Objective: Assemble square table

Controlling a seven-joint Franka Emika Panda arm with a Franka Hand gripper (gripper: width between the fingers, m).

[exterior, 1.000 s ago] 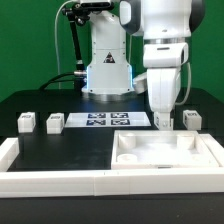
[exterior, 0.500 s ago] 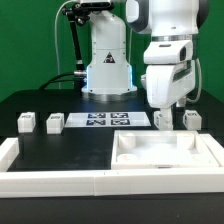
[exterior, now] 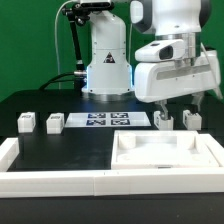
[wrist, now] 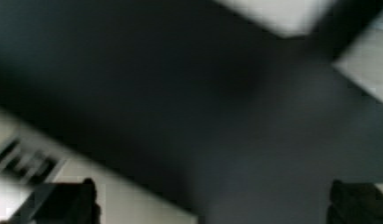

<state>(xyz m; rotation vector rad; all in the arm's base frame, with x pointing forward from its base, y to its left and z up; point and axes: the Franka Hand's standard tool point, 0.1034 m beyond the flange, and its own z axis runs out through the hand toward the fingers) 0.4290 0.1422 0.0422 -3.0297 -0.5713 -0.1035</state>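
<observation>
Above white posts (exterior: 165, 120) | tool (wrist: 214, 200) released, spread wide | wrist view blurred

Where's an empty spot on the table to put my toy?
The bare black table between the marker board, the front rail and the slab is free. The exterior view's right is crowded: slab plus two posts.

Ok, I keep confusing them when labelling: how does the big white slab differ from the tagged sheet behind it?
The slab is thick, rimmed and recessed; the marker board is thin and flat. The slab is plain white; the marker board carries black tags. The slab looks larger than the marker board. Both lie flat on the black table.
</observation>
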